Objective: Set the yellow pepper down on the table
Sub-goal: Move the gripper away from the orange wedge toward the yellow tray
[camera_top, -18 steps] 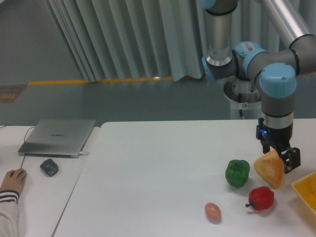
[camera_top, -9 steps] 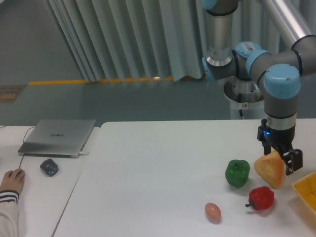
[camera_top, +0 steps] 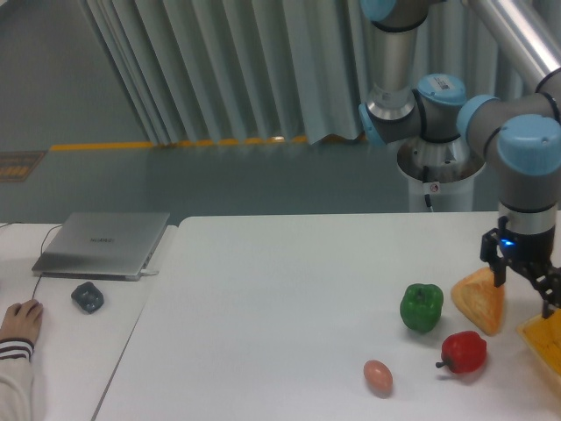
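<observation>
The yellow pepper does not show in this view. My gripper (camera_top: 526,285) hangs high over the right end of the white table (camera_top: 280,298), just right of the orange-yellow bread wedge (camera_top: 480,299) and above the near edge of a yellow container (camera_top: 545,338) cut off by the frame. Its fingers stand apart and nothing shows between them. What lies inside the container is out of view.
A green pepper (camera_top: 422,306), a red pepper (camera_top: 463,352) and a brown egg (camera_top: 378,376) lie left of the bread. On the side desk are a laptop (camera_top: 103,242), a dark mouse (camera_top: 87,296) and a person's hand (camera_top: 22,320).
The gripper has moved to the right, from over the bread wedge to the edge of the yellow container. The objects on the table have not moved.
</observation>
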Robot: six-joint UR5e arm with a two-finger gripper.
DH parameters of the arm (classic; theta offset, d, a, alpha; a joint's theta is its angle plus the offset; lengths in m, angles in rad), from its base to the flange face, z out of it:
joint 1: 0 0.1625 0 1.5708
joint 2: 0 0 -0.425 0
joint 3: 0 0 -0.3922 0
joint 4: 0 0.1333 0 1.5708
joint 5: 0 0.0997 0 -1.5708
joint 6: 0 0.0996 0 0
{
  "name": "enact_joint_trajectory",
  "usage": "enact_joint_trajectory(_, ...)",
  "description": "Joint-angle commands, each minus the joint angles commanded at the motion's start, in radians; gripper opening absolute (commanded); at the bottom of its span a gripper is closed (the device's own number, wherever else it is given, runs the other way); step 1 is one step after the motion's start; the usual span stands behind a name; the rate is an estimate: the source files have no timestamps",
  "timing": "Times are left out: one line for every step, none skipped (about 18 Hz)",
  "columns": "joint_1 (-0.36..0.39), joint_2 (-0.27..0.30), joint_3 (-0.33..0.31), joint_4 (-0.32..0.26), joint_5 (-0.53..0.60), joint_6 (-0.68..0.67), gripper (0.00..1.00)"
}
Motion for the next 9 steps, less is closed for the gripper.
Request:
enact_joint_trajectory(0.015, -0.003, 0.0, 0.015, -0.025, -0.003, 1.0)
enact_joint_trajectory(0.026, -0.006, 0.0, 0.018, -0.032, -0.006, 1.0)
enact_joint_trajectory(0.035, -0.009, 0.0, 0.02, -0.035, -0.006, 1.0)
enact_joint_trajectory(0.041, -0.018, 0.0, 0.026, -0.035, -0.008, 1.0)
enact_joint_trajectory(0.049, -0.028, 0.0, 0.05, -0.035, -0.015, 1.0)
enact_joint_trajectory(0.067, -0.031, 0.0, 0.08, -0.035, -0.04, 1.0)
enact_joint_trajectory(0.095, -0.037, 0.002, 0.095, -0.04, -0.06, 1.0)
enact_joint_trajectory(0.115, -0.049, 0.011, 0.1, -0.058, -0.073, 1.0)
enact_joint_trajectory(0.127, -0.069, 0.024, 0.101, -0.06, -0.098, 1.0)
